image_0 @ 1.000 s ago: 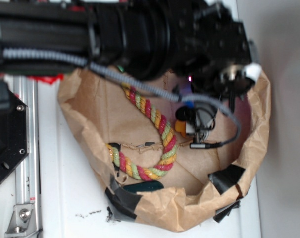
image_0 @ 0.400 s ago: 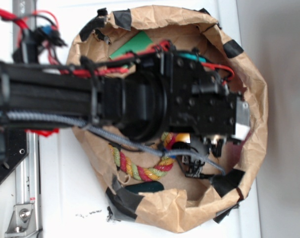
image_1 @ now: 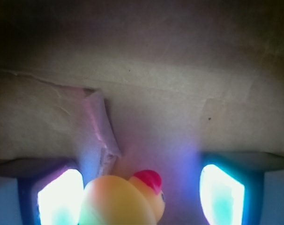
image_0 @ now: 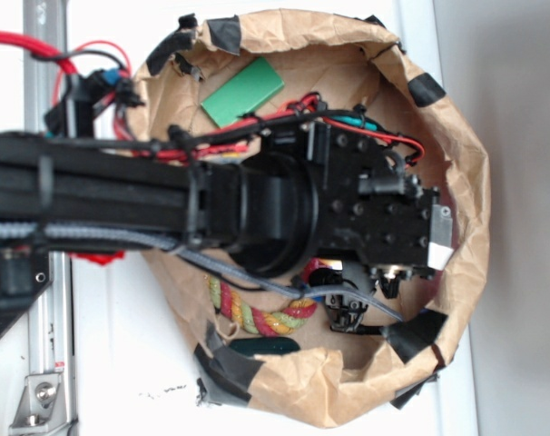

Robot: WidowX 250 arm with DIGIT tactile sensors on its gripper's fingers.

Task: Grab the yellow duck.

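My claw (image_1: pixel 142 197) stands wide, fingers (image_1: pixel 221 194) glowing at either side. The yellow duck (image_1: pixel 121 199) sits between them, nearer my left finger, red beak up, on brown paper (image_1: pixel 170 93). Outside, my arm (image_0: pixel 166 209) spans the paper-walled bin (image_0: pixel 466 182), with green block (image_0: pixel 243 91) and twisted rope (image_0: pixel 257 313).

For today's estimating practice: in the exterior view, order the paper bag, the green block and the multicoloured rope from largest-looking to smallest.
1. The paper bag, by far the largest; it holds the others.
2. The multicoloured rope, even though the arm hides part of it.
3. The green block.
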